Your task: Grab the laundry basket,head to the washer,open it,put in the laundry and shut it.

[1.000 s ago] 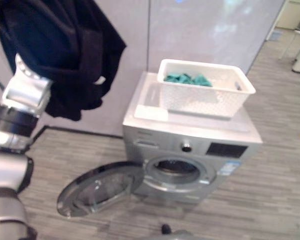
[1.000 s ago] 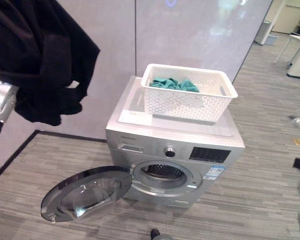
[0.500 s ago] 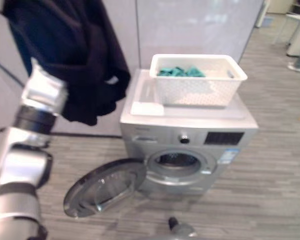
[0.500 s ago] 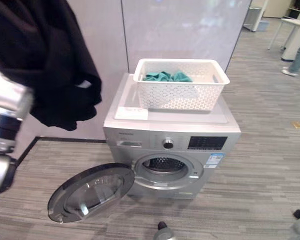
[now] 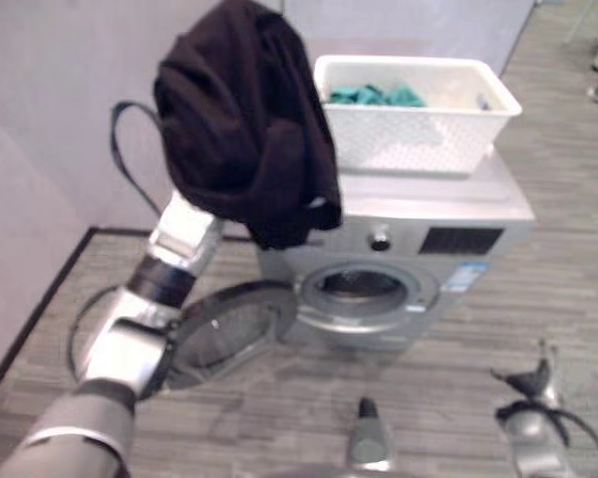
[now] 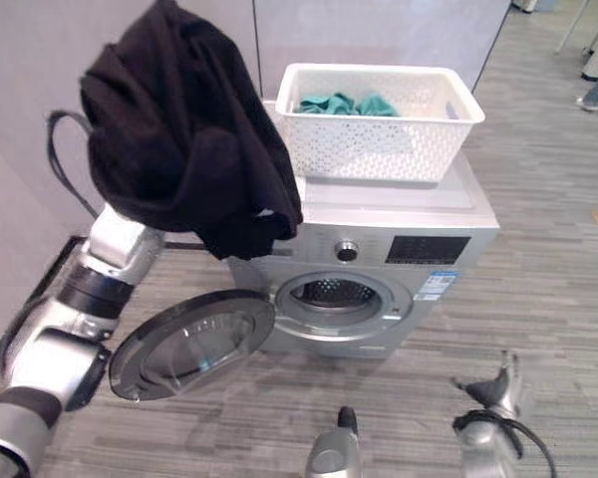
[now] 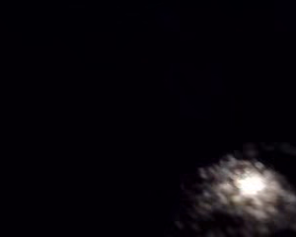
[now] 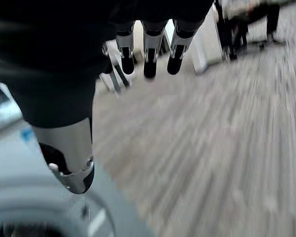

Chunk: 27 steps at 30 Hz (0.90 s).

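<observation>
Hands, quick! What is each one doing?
Left hand: holding up the black garment; cannot tell whether open or closed, hidden under it.
Right hand: open, holding nothing.

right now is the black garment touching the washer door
Apart. The right eye view shows the black garment held up on the left arm, with open space above the swung-open washer door.

Silver-grey left arm (image 6: pixel 80 309), built of round shiny parts, with a black ring near the wrist. Right hand (image 8: pixel 59 84) under a dark cover, with silver fingers (image 8: pixel 149 49) ending in dark tips and a fat silver thumb (image 8: pixel 69 148), dark-tipped too.
</observation>
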Available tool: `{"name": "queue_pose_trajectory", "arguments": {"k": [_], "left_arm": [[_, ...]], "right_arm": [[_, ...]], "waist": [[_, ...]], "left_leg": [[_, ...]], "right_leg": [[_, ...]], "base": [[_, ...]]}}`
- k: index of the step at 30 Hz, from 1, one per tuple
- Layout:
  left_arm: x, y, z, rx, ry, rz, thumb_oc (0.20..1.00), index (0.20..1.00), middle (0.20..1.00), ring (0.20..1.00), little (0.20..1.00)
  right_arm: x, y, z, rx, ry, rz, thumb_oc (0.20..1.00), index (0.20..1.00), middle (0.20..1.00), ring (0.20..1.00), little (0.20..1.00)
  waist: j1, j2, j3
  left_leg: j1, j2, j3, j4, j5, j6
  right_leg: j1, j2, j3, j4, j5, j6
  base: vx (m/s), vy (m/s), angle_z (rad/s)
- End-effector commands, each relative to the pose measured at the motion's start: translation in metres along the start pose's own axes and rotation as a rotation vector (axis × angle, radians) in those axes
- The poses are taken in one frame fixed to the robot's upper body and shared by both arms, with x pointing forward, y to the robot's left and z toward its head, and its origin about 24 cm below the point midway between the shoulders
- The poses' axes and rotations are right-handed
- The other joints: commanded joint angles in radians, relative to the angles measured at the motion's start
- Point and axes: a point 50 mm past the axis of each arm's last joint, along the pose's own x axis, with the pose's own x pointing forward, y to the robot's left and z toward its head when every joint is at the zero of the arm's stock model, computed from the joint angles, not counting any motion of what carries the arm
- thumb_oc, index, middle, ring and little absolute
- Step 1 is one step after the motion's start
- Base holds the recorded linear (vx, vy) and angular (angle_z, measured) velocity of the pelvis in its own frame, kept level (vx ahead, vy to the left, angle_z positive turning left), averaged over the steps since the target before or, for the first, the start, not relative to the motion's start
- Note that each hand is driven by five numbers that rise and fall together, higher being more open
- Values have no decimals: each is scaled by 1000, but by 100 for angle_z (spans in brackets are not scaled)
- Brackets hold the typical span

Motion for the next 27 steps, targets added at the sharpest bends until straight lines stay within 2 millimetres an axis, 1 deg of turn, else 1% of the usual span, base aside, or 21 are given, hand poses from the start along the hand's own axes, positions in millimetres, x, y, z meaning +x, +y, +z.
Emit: {"name": "queue_pose_trajectory", "arguments": {"k": [1,2,3,4,5,7,9,10,11,12,13,14,15,16,19,23,24,25,26,27], "left_arm": [[-1,-7,21,-54,-118,-33,200,200,200,200,200],[-1,-7,21,-54,-118,-32,200,200,200,200,200],[-4,-10,20,-74,-109,-49,200,200,200,200,200],[-15,-14,19,-129,-95,-71,200,200,200,200,200],[-19,-17,20,-144,-94,-94,200,200,200,200,200],[-26,-19,21,-166,-87,-114,200,200,200,200,200],[-32,-18,22,-191,-82,-122,200,200,200,200,200],[-35,-17,24,-185,-83,-133,200,200,200,200,200],[-37,-16,24,-182,-80,-133,200,200,200,200,200],[-40,-15,22,-188,-73,-132,200,200,200,200,200],[-40,-15,22,-187,-73,-131,200,200,200,200,200],[-42,-12,24,-184,-75,-132,200,200,200,200,200],[-43,-10,24,-186,-74,-127,200,200,200,200,200],[-48,-7,22,-210,-52,-121,200,200,200,200,200],[-62,-2,10,-254,21,-102,200,200,200,200,200],[-62,-2,10,-253,22,-101,200,200,200,200,200],[-116,3,-29,-323,290,-113,200,200,200,200,200],[-124,2,-34,-333,334,-121,200,200,200,200,200],[-125,2,-34,-333,334,-121,200,200,200,200,200],[-145,2,-45,-349,429,-120,200,200,200,200,200]], "right_arm": [[0,-10,-25,-43,40,13,1000,1000,1000,1000,1000],[0,-10,-25,-43,40,13,1000,1000,1000,1000,1000],[-1,-3,-23,-42,41,46,1000,1000,1000,1000,1000],[-5,15,-15,-8,34,116,1000,1000,1000,1000,1000],[-7,23,-9,7,23,147,1000,1000,1000,1000,1000],[-13,37,-2,27,4,205,1000,1000,1000,1000,1000],[-15,50,4,21,-1,257,1000,1000,1000,1000,1000],[-18,55,3,16,0,284,1000,1000,1000,1000,1000],[-23,63,0,8,13,327,1000,1000,1000,1000,1000],[-26,70,1,-6,9,361,1000,1000,1000,1000,1000],[-26,70,1,-6,8,362,1000,1000,1000,1000,1000],[-29,75,0,-23,7,388,1000,1000,1000,1000,1000],[-33,78,-6,-41,20,412,1000,1000,1000,1000,1000],[-44,86,-21,-47,75,460,1000,1000,1000,1000,1000],[-66,99,-40,-58,128,555,1000,1000,1000,1000,1000],[-66,99,-40,-58,128,555,1000,1000,1000,1000,1000],[-110,115,-85,-92,286,711,1000,1000,1000,1000,1000],[-115,116,-91,-94,314,727,1000,1000,1000,1000,1000],[-115,116,-91,-94,314,728,1000,1000,1000,1000,1000],[-125,117,-102,-79,386,744,1000,1000,1000,1000,1000]], "waist": [[43,45,-134],[43,45,-134],[55,49,-140],[84,54,-150],[98,58,-153],[125,54,-161],[164,46,-165],[175,42,-165],[184,40,-167],[192,41,-166],[190,41,-166],[194,39,-162],[196,40,-160],[198,37,-150],[197,37,-133],[196,37,-134],[189,44,-106],[187,45,-104],[187,45,-104],[186,49,-95]], "left_leg": [[-94,5,-122,103,-63,94],[-94,5,-122,103,-63,94],[-109,7,-118,94,-47,88],[-134,14,-109,74,-8,80],[-148,20,-101,63,13,76],[-173,25,-95,48,41,66],[-211,41,-69,57,63,44],[-223,52,-66,65,76,37],[-230,68,-61,70,87,26],[-242,87,-53,72,104,7],[-242,88,-54,72,105,5],[-256,106,-57,76,123,-8],[-264,121,-59,74,138,-17],[-281,150,-70,62,177,-41],[-296,183,-90,28,229,-65],[-295,183,-90,26,231,-65],[-287,219,-103,-62,303,-94],[-284,222,-106,-70,307,-96],[-284,222,-106,-71,307,-96],[-280,226,-117,-91,321,-101]], "right_leg": [[13,-96,13,258,-186,82],[12,-96,13,258,-186,82],[33,-93,-4,260,-213,82],[65,-83,-25,281,-243,76],[78,-75,-37,297,-258,73],[110,-58,-53,300,-285,69],[183,-65,-117,233,-324,67],[192,-62,-132,217,-332,66],[204,-54,-143,196,-353,60],[221,-44,-164,167,-375,58],[224,-42,-166,164,-374,57],[235,-27,-175,141,-386,50],[241,-14,-185,126,-395,45],[251,23,-206,92,-416,33],[250,69,-214,61,-431,16],[250,70,-214,60,-430,16],[256,121,-210,9,-424,1],[257,126,-208,3,-423,-1],[258,126,-208,2,-423,-1],[253,134,-196,-1,-421,-5]], "base": [[-163,-53,17],[-116,-48,32],[-182,-110,28],[-252,-155,15],[-251,-169,-6],[-171,-160,-20],[-174,-217,-24],[-147,-258,-51],[-132,-292,-65],[-90,-211,-46],[-112,-212,-23],[-101,-171,-5],[-197,-333,-19],[-191,-299,-21],[-153,-202,-14],[-57,-52,-34],[-193,-171,-57],[-193,-171,-47],[-39,-22,-29],[-40,-17,-10]]}}
